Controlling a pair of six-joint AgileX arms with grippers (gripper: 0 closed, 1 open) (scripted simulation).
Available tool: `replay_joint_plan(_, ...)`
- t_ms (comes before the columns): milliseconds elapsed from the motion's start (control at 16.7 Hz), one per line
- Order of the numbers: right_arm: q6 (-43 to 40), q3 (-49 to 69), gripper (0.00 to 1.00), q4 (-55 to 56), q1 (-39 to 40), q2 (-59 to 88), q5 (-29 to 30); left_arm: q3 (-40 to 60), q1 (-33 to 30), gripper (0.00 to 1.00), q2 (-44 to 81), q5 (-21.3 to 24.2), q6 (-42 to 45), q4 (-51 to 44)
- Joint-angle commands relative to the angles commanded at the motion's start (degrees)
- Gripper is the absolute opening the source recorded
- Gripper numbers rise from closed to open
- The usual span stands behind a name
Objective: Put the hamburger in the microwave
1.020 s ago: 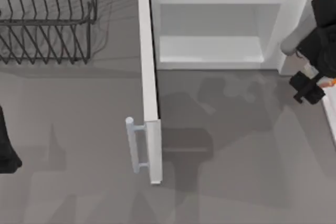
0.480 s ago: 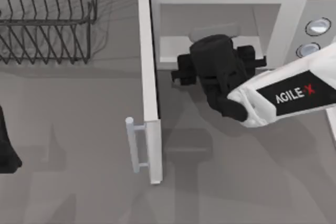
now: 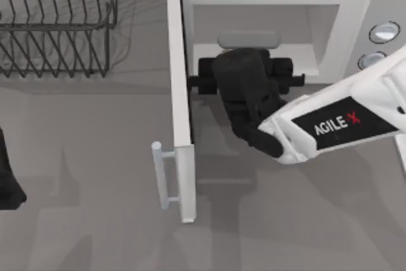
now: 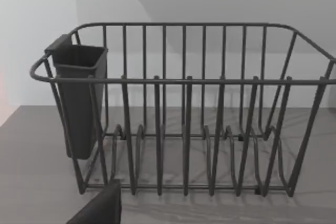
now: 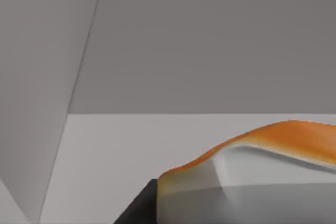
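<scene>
The white microwave (image 3: 352,11) stands at the back with its door (image 3: 181,93) swung wide open toward the front. My right gripper (image 3: 247,55) reaches into the mouth of the pale cavity (image 3: 209,30). A grey oval edge (image 3: 247,38) juts past it over the cavity floor. In the right wrist view the hamburger (image 5: 283,132) sits close up, an orange rim over a pale grey part, with the gripper shut on it above the cavity floor (image 5: 131,145). My left gripper (image 3: 7,179) is parked at the table's left edge.
A black wire rack (image 3: 57,23) stands at the back left, and in the left wrist view it (image 4: 184,119) carries a dark cup holder (image 4: 79,98). The door's silver bar handle (image 3: 163,176) sticks out leftward. Two round knobs (image 3: 384,32) sit on the panel right of the cavity.
My right arm swung in from the right edge to the microwave opening, then moved a little further left and squared up to it. The grey oval edge travelled with it. The left arm stayed still.
</scene>
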Motion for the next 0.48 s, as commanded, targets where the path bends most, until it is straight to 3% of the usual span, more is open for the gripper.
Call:
replay_joint_plan(240, -0.2, 1.7, 0.00, -0.9, -0.7, 1.3, -0.5, 0.0, 0.0, 1.00, 0.0, 0.0, 0.0, 0.0)
replay_joint_plan(480, -1.3, 12.1, 0.00, -4.2, -2.7, 7.4, -2.3, 0.0, 0.0, 1.00, 0.0, 0.0, 0.0, 0.0)
